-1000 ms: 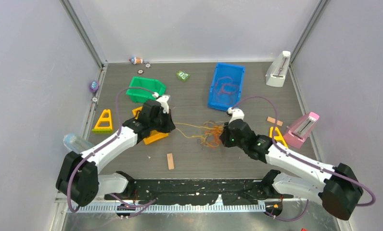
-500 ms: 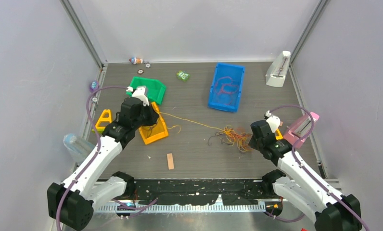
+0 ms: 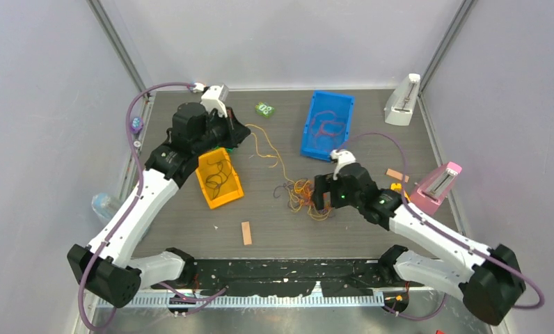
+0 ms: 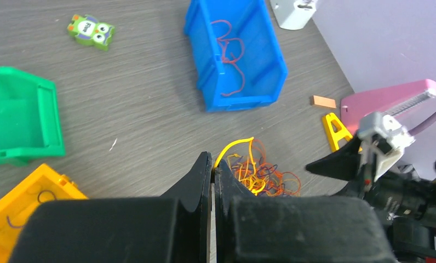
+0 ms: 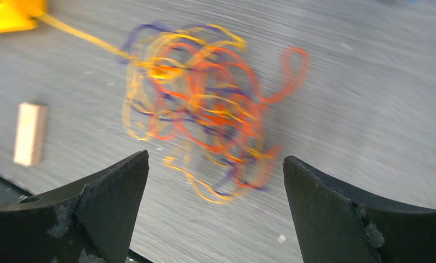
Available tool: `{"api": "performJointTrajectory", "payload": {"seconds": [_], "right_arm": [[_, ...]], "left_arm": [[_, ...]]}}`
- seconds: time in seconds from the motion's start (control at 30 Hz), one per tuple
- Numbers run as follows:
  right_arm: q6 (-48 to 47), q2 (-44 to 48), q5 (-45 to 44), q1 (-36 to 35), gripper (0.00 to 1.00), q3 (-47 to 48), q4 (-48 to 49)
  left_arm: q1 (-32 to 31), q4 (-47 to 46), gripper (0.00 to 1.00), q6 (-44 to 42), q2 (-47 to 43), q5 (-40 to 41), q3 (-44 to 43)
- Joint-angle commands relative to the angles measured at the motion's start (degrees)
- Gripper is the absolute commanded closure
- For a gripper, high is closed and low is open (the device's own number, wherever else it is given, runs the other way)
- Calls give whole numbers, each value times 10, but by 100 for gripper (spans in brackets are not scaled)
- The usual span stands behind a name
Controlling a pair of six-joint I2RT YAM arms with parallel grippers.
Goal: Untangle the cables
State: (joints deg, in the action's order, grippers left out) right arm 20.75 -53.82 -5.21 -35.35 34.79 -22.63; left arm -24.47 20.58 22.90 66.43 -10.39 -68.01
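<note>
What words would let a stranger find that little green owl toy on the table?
Look at the far half of the grey table, in the gap between the green bin and the blue bin. The owl toy lies flat there, alone. It is far smaller than either bin and the only thing with a face: two big round eyes.

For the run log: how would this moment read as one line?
left tool: shut on yellow cable | right tool: open, by tangle | cables: not untangled

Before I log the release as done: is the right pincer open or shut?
Open. In the right wrist view the right pincer has its fingers wide apart above the tangled cables, clamping nothing.
</note>
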Motion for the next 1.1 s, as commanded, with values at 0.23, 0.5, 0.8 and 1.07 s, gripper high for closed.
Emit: {"api": "performJointTrajectory", "payload": {"seconds": [0.23, 0.5, 0.8, 1.07], "right_arm": [[-25, -254, -90, -114, 10, 96, 274], [150, -323, -267, -113, 58, 74, 129], [205, -51, -275, -2, 65, -69, 34], [126, 103, -186, 58, 88, -66, 38]], "left_arm": [[-6, 29, 100, -7, 36, -34, -143], [126, 58, 100, 48, 72, -17, -296], [242, 63, 100, 98, 136, -29, -364], [256, 49, 100, 98, 182, -82, -358]]}}
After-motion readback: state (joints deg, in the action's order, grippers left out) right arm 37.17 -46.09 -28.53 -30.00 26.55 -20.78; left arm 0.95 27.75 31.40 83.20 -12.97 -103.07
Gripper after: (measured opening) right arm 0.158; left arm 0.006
